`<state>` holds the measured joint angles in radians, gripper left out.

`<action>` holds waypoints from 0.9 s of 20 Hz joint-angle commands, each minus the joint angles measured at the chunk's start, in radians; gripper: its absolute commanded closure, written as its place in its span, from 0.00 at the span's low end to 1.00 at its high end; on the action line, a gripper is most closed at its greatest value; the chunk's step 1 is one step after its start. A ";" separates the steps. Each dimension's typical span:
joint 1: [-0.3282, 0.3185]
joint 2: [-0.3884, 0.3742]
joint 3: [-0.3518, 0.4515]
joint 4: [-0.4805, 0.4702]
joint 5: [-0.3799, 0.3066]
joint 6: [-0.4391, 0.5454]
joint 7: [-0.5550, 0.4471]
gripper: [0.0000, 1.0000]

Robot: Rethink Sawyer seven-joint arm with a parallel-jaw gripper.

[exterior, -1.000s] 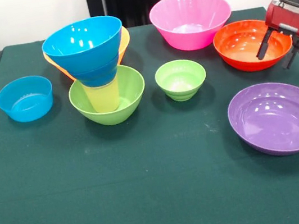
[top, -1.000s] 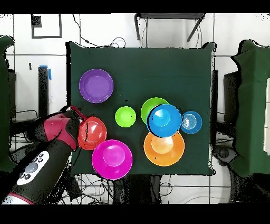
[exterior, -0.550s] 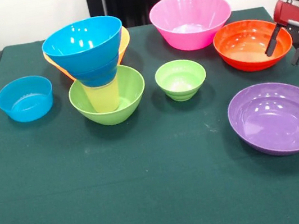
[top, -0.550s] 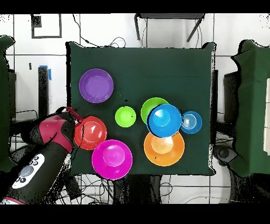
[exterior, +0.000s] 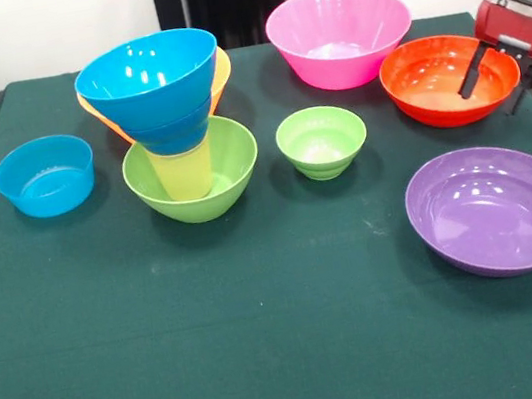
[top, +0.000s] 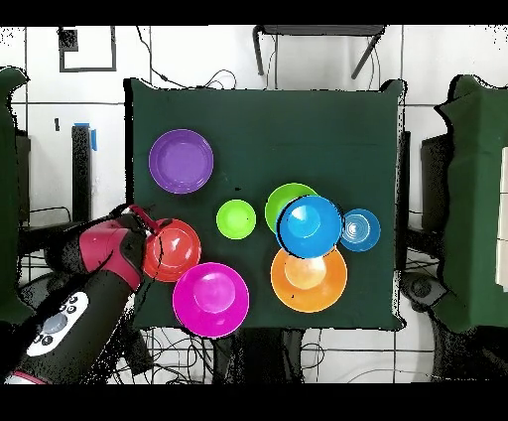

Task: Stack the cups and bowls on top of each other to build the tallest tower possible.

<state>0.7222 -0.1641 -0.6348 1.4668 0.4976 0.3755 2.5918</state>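
A large lime-green bowl (exterior: 229, 160) (top: 281, 196) holds the pale yellow cup (exterior: 184, 172) upright. Two blue bowls (exterior: 150, 74) (top: 310, 226) sit nested on the cup, and together these form the tower. An orange bowl (exterior: 218, 69) (top: 310, 283) stands just behind the tower. At the right side of the front view my gripper (exterior: 494, 84) (top: 149, 224) is open and straddles the rim of the red-orange bowl (exterior: 435, 82) (top: 177, 250). One finger (exterior: 472, 72) is inside the bowl and the other is outside it.
A big pink bowl (exterior: 339, 34) (top: 210, 298) stands beside the red-orange one. A purple bowl (exterior: 496, 209) (top: 181, 161), a small green bowl (exterior: 321, 140) (top: 236, 218) and a low light-blue bowl (exterior: 44, 174) (top: 359, 229) also rest on the green cloth (exterior: 268, 341).
The gripper drifted outward from the red-orange bowl's rim, then came back towards it. No bowl has moved.
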 commanded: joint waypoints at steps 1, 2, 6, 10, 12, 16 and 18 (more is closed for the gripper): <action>-0.022 0.024 0.168 0.105 0.016 -0.096 0.177 0.00; -0.025 0.021 0.179 0.113 0.015 -0.107 0.173 0.00; -0.051 0.001 0.233 0.142 0.013 -0.138 0.149 0.00; -0.123 -0.036 0.335 0.181 -0.005 -0.190 0.102 0.00; -0.167 -0.056 0.383 0.198 -0.019 -0.207 0.077 0.00; -0.216 -0.070 0.421 0.202 -0.043 -0.210 0.054 0.00; -0.237 -0.080 0.447 0.210 -0.051 -0.208 0.046 0.00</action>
<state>0.5411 -0.2358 -0.4193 1.6026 0.4980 0.2018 2.5918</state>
